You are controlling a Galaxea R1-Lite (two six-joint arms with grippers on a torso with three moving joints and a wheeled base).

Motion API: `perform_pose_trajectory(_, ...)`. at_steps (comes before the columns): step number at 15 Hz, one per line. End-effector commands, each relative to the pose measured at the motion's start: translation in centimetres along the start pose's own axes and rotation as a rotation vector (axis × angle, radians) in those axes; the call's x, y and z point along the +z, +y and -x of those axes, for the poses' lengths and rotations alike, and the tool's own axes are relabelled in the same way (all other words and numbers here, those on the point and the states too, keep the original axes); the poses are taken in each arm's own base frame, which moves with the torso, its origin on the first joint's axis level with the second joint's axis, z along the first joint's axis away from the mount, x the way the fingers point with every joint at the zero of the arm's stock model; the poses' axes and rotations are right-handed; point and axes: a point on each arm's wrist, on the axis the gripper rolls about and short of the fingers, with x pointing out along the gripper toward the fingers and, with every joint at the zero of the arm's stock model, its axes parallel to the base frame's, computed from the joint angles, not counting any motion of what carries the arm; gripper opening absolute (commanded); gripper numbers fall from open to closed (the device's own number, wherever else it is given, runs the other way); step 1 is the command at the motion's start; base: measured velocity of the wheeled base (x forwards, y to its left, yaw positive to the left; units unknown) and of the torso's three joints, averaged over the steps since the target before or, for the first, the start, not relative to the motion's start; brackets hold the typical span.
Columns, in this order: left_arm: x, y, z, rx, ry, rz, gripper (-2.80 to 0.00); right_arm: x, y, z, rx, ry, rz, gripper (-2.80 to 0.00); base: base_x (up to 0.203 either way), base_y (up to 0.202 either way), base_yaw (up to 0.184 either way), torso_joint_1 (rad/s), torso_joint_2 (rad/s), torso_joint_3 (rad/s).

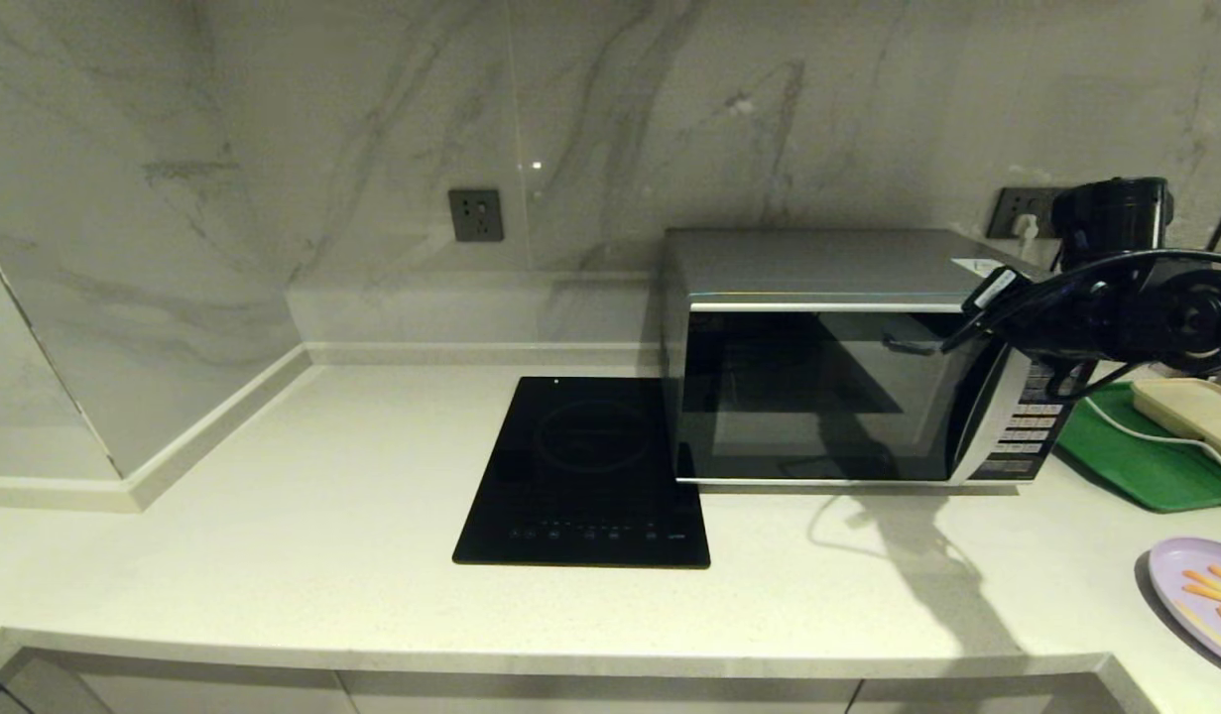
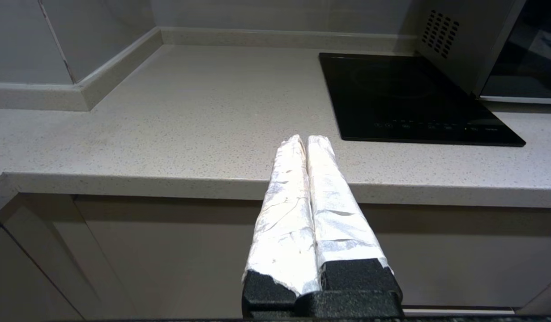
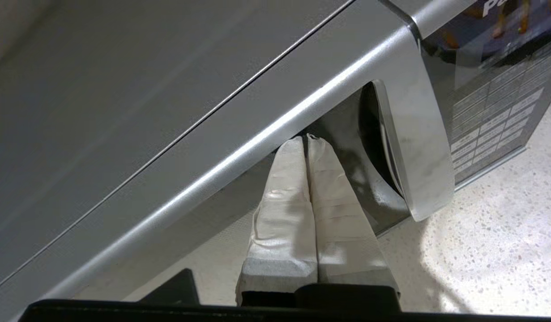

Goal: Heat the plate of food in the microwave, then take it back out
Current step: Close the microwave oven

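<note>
The microwave (image 1: 828,397) stands on the counter with its dark glass door closed. My right gripper (image 1: 972,317) is shut and empty at the door's upper right corner. In the right wrist view its taped fingertips (image 3: 306,139) rest at the dark glass just under the top silver edge of the microwave (image 3: 212,89), beside the curved silver trim (image 3: 418,147). The plate of food (image 1: 1170,570), pale lilac with orange sticks, lies at the counter's front right, partly cut off. My left gripper (image 2: 307,138) is shut and empty, parked low in front of the counter edge.
A flat black induction hob (image 1: 585,466) lies just left of the microwave. A green tray (image 1: 1136,456) bearing a cream rectangular object (image 1: 1200,412) sits right of the microwave, behind the plate. Marble walls close the back and left.
</note>
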Motion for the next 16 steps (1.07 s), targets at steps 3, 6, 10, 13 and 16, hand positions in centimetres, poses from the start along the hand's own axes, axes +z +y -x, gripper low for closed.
perform_pose_trajectory(3,0.0,0.0,0.0,0.001,-0.001,0.001,-2.8,-0.2,-0.6,2.8,0.013,0.029,0.022,-2.8,0.0,0.0,0.0,0.0,0.0,0.0)
perform_pose_trajectory(6,0.0,0.0,0.0,0.001,0.0,0.001,-2.8,-1.9,-0.9,7.2,0.078,0.134,0.108,-2.8,0.0,0.0,0.0,0.0,0.0,0.0)
perform_pose_trajectory(10,0.0,0.0,0.0,0.001,-0.002,0.001,-2.8,-5.2,1.1,9.6,0.176,0.246,0.31,-2.8,0.0,0.0,0.0,0.0,0.0,0.0)
perform_pose_trajectory(13,0.0,0.0,0.0,0.001,-0.001,0.001,-2.8,-7.1,4.1,9.6,0.275,0.265,0.426,-2.8,0.0,0.0,0.0,0.0,0.0,0.0)
perform_pose_trajectory(16,0.0,0.0,0.0,0.001,0.0,0.001,-2.8,-7.9,7.3,10.1,0.38,0.263,0.448,-2.8,0.0,0.0,0.0,0.0,0.0,0.0)
